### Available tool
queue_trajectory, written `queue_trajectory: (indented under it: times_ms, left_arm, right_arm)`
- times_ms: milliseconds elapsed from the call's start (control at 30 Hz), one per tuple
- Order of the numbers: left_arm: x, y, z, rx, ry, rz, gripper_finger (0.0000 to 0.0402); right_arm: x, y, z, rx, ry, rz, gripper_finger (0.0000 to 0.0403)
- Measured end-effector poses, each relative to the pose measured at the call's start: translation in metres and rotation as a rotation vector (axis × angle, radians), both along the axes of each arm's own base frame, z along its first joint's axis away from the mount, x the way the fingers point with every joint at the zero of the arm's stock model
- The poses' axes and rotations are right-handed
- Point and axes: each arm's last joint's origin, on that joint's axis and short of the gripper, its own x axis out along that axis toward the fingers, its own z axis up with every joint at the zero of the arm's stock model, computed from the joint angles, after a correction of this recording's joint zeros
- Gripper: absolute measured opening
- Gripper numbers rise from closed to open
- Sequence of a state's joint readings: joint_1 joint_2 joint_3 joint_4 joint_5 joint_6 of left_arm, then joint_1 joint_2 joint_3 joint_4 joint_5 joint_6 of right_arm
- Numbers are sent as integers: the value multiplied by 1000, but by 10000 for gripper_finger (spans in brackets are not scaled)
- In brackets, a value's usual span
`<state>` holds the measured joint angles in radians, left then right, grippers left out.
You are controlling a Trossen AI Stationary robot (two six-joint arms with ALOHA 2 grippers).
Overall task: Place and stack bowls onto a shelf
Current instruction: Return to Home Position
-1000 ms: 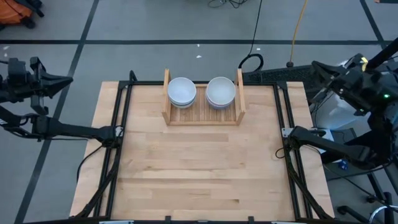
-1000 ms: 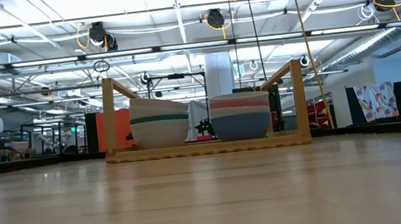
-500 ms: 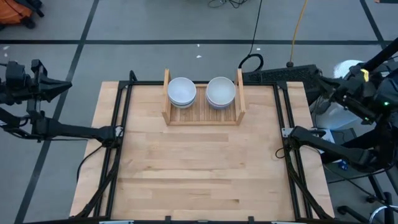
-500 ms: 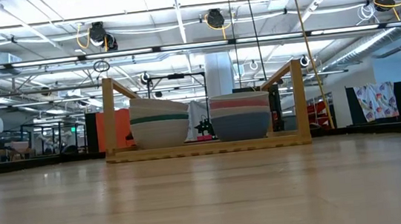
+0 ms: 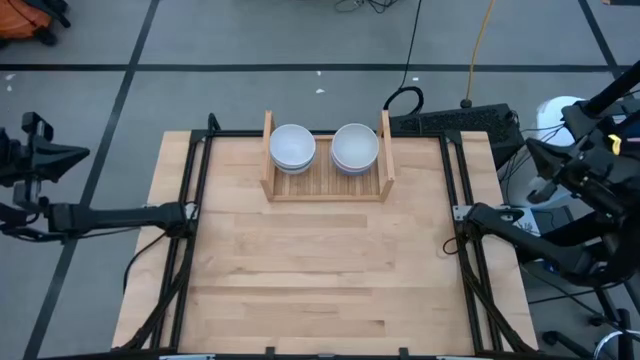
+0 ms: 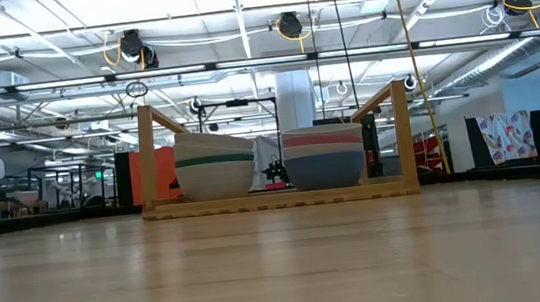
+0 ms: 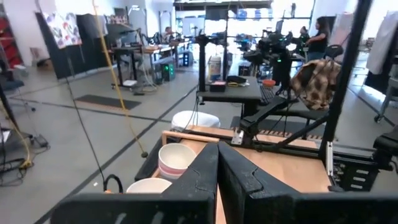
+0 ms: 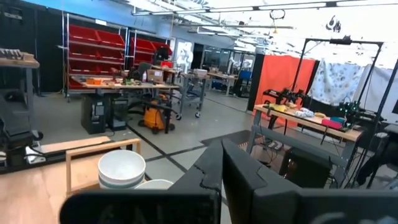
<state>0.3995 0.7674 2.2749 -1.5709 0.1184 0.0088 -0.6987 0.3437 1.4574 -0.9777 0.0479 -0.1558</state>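
Observation:
The wooden shelf (image 5: 327, 185) stands at the table's far middle. It carries two stacks of bowls, a left stack (image 5: 293, 147) and a right stack (image 5: 355, 148), both white on top. In the low view the left stack (image 6: 214, 164) has a teal band, and the right stack (image 6: 323, 155) shows pink over blue; both rest on the slatted base (image 6: 280, 198). My left gripper (image 5: 85, 153) hangs shut off the table's left side. My right gripper (image 5: 530, 148) is shut off the table's right side. Their wrist views show shut fingers (image 7: 217, 152) (image 8: 222, 149) pointing toward the stacks (image 7: 177, 158) (image 8: 122, 168).
Black frame rails (image 5: 190, 200) (image 5: 462, 200) run along the table's left and right sides. The bare wooden tabletop (image 5: 320, 270) spreads in front of the shelf. A black cable loop (image 5: 405, 98) lies behind the shelf. A person (image 7: 320, 34) stands far off in the room.
Both arms have drawn back from the table. My left gripper has moved left and toward the near edge; my right gripper has moved right and toward the near edge. The bowls and shelf have stayed still.

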Motion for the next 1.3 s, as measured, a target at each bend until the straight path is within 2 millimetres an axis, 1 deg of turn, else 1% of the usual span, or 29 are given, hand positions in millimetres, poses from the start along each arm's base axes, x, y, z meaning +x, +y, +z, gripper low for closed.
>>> queue_trajectory:
  times_ms: [133,233,367,533,733,933,1100,1300]
  left_arm:
    - [-4,-13,-3,43,-9,-31,8]
    - [-10,-24,-7,67,-27,-13,8]
    - [-18,-40,-18,69,-48,13,8]
    - [-24,-61,-35,55,-74,95,8]
    - [-25,-88,-58,67,-87,122,8]
    - [-26,-115,-78,94,-116,167,8]
    - [-24,-134,-88,137,-137,201,8]
    - [-16,-149,-96,177,-138,258,8]
  right_arm:
    - [1,-1,-12,29,1,1,0]
    - [4,-3,-23,55,4,1,0]
    - [8,-7,-36,82,-1,1,0]
    - [15,-13,-49,125,9,-1,0]
    - [24,-21,-66,168,1,-1,0]
    - [32,-27,-78,141,-56,5,0]
    - [38,-30,-85,115,-75,62,0]
    - [45,-35,-99,125,-60,62,0]
